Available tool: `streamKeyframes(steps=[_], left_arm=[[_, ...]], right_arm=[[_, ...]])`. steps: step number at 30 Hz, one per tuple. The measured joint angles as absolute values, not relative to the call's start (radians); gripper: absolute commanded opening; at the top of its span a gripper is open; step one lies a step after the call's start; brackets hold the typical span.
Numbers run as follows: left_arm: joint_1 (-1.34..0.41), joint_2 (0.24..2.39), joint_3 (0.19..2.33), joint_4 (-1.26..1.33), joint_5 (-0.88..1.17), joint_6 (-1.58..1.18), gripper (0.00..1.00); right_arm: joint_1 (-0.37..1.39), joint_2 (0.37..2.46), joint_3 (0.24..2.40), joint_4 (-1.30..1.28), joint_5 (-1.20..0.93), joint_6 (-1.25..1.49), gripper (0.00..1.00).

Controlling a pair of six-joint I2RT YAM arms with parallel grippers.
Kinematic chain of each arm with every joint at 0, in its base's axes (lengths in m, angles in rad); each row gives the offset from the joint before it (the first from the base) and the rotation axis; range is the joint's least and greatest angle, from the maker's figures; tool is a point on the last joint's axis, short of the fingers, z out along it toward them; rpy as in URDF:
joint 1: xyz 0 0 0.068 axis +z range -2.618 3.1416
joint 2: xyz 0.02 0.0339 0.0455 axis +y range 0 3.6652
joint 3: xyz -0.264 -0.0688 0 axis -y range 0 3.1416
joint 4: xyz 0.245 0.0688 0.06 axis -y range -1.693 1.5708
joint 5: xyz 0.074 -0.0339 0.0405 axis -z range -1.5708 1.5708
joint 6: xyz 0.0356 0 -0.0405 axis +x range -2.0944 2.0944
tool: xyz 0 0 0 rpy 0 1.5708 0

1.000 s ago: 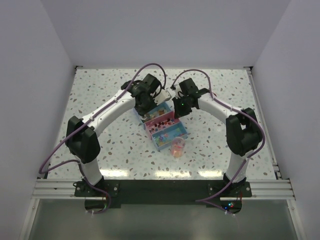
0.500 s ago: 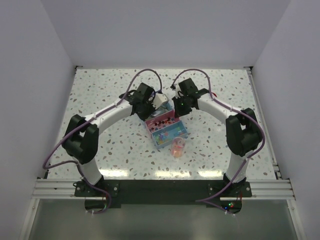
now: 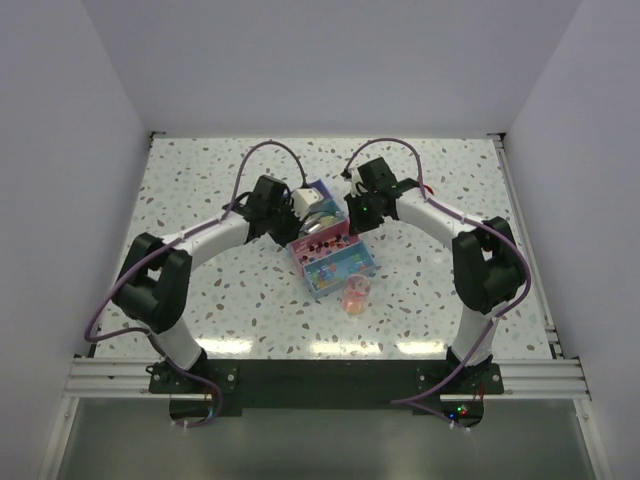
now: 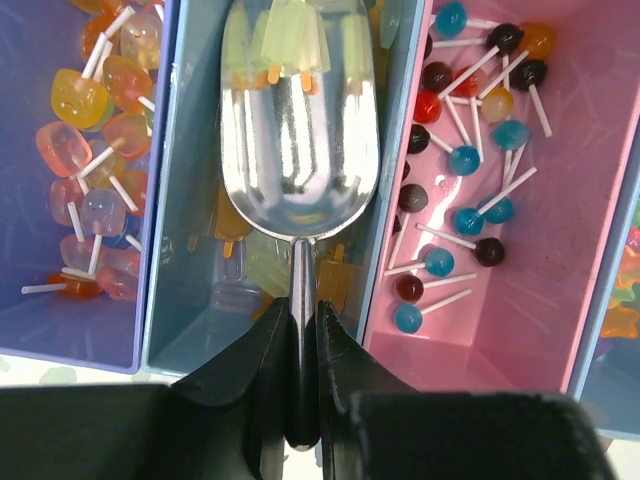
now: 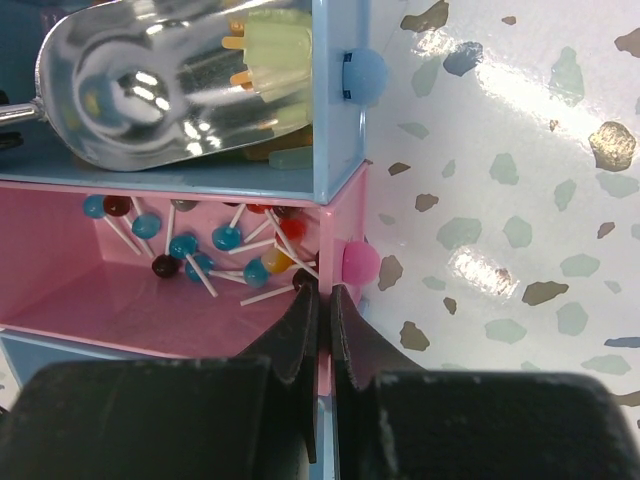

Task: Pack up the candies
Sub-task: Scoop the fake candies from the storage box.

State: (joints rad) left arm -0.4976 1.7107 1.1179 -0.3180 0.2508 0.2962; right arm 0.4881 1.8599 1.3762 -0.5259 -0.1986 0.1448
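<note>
Left arm (image 3: 215,232) arched inward from its base, left gripper (image 4: 302,335) clamped on a scoop handle (image 4: 301,275), right arm (image 3: 440,215) bowed inward to mirror it, right gripper (image 5: 320,300) pinching a pink box wall (image 5: 328,240), both wrists close together.

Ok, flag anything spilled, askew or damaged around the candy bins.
Nothing stands out. The candies lie inside their bins, the scoop in the left jaws sits in the blue bin, the right jaws pinch the pink bin's wall, and the table beside shows no strays.
</note>
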Motion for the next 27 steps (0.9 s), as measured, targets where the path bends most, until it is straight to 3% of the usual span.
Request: streamKeyframes(steps=[8, 27], left_arm=[[-0.457, 1.628, 0.978, -0.157, 0.327, 0.289, 0.00], [-0.352, 1.454, 0.815, -0.083, 0.484, 0.299, 0.00]], right_arm=[[0.492, 1.859, 1.376, -0.522, -0.193, 0.135, 0.00], [0.514, 1.860, 1.383, -0.526, -0.173, 0.099, 0.00]])
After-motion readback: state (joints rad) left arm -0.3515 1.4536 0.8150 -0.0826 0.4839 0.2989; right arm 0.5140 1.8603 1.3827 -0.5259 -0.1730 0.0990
